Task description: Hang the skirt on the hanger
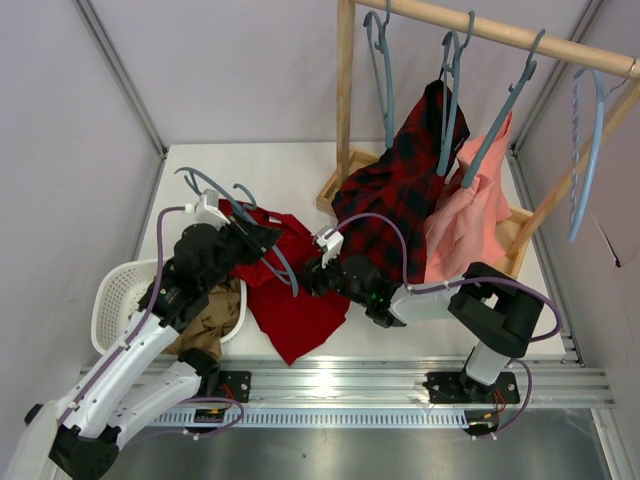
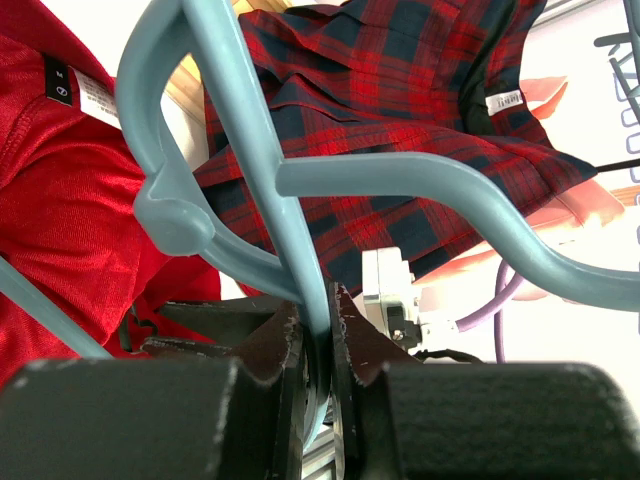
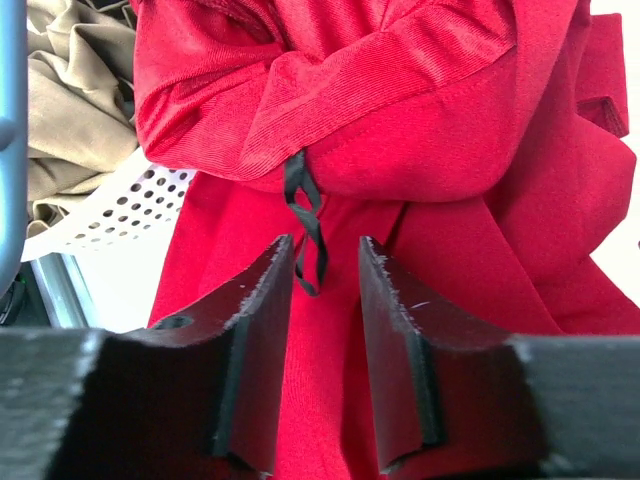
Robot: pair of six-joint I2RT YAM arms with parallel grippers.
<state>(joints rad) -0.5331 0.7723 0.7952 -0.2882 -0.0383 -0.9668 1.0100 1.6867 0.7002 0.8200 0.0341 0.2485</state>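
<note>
The bright-red skirt point(image 1: 292, 300) lies crumpled on the table between the arms. It also shows in the right wrist view point(image 3: 400, 130) and at the left of the left wrist view point(image 2: 60, 200). My left gripper point(image 1: 262, 238) is shut on the grey-blue hanger point(image 1: 284, 270) and holds it over the skirt's upper left part. The jaws pinch a hanger arm point(image 2: 250, 130) in the left wrist view. My right gripper point(image 1: 308, 275) is open at the skirt's right edge. Its jaws point(image 3: 325, 265) stand either side of a black hanging loop point(image 3: 305, 230) on the skirt, not touching it.
A white basket point(image 1: 115, 300) with a tan-brown garment point(image 1: 210, 315) stands at the left. The wooden rack point(image 1: 345, 100) at the back right holds several hangers, a red-and-black plaid garment point(image 1: 400, 190) and a pink garment point(image 1: 470, 215). A paler blue hanger point(image 1: 590, 150) hangs far right.
</note>
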